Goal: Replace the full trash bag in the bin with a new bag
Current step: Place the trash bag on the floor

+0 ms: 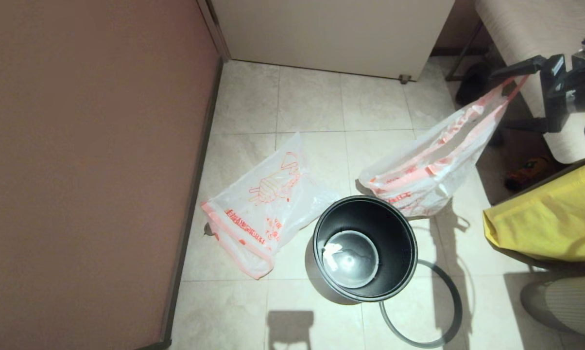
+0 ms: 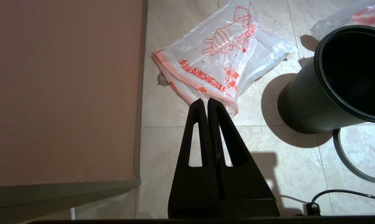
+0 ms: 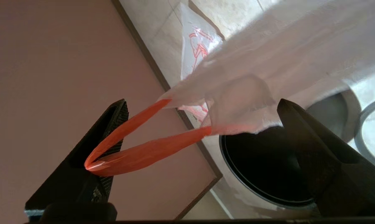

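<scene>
The right gripper (image 3: 203, 124) is up at the far right of the head view, beside the grey table (image 1: 525, 29). Its fingers are spread wide, and the orange-pink drawstring loop (image 3: 134, 149) of the full trash bag (image 1: 428, 165) is hooked over one finger only (nothing is pinched between the two). From that finger the loop runs taut down to the bag, which slopes from the gripper toward the floor, its lower end resting on the tiles (image 1: 312, 102) just behind the bin (image 1: 365, 248) and touching or nearly touching the bin's far rim. So the bag hangs below and to the left of the right gripper, half lifted.

The bin stands upright and unlined, glossy black inside with a pale disc at its bottom. Its grey hoop (image 1: 455, 311) lies flat on the tiles on the bin's right, partly tucked behind the bin's base.

The new bag (image 1: 263, 209) lies flat on the floor to the left of the bin, its hand drawing facing up and its pink hem toward the brown wall (image 1: 88, 170). The left gripper (image 2: 207, 102) hovers above the floor with its fingers pressed together and holding nothing; in the left wrist view its tips sit just short of the new bag's hem corner.

A yellow fabric bag (image 1: 550, 218) sits at the right edge.
</scene>
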Controlling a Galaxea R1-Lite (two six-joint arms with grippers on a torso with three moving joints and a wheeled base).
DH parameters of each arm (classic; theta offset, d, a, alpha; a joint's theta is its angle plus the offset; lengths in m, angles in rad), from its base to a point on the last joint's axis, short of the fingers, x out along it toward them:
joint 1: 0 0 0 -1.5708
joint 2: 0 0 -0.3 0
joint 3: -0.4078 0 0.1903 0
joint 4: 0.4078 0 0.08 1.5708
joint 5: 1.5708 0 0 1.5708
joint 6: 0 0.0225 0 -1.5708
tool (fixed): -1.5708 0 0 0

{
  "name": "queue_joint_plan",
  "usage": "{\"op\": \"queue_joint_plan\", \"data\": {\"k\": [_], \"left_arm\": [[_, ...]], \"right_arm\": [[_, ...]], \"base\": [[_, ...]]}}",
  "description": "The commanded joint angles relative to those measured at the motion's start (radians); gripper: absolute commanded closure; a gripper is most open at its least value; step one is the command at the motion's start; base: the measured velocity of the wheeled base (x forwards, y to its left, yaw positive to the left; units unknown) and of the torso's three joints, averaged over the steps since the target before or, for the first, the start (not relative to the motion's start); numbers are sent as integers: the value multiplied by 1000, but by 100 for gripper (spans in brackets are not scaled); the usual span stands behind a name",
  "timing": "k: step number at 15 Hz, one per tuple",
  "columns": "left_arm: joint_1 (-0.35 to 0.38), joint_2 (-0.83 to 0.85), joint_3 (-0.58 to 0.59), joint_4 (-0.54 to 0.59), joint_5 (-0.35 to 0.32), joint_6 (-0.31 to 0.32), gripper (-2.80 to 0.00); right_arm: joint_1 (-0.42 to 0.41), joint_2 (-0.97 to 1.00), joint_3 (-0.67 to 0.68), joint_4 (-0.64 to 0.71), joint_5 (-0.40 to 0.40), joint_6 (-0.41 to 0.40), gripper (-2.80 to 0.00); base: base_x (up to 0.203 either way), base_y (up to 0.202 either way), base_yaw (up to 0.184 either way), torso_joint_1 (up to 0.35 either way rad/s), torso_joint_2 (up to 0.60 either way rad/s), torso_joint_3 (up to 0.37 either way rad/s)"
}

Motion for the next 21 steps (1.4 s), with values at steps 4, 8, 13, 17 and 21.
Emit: {"op": "queue_joint_plan", "data": {"k": [4,8,13,17,21], "left_arm": [[0,0,0,-1,0,0,0],[0,0,0,-1,0,0,0],[1,0,0,-1,0,-2,0],[1,0,0,-1,0,-1,0],[1,0,0,-1,0,-1,0]], "right_arm": [[-39,105,-15,224,-42,11,-280],[-121,-5,-9,93,21,77,-280],[-181,-117,197,101,338,99,-280],[-191,-204,59,102,413,215,-280],[-195,-283,18,40,441,416,-280]], "base": [[0,0,0,0,0,0],[0,0,0,0,0,0],[0,0,0,0,0,0],[0,0,0,0,0,0],[0,0,0,0,0,0]]}}
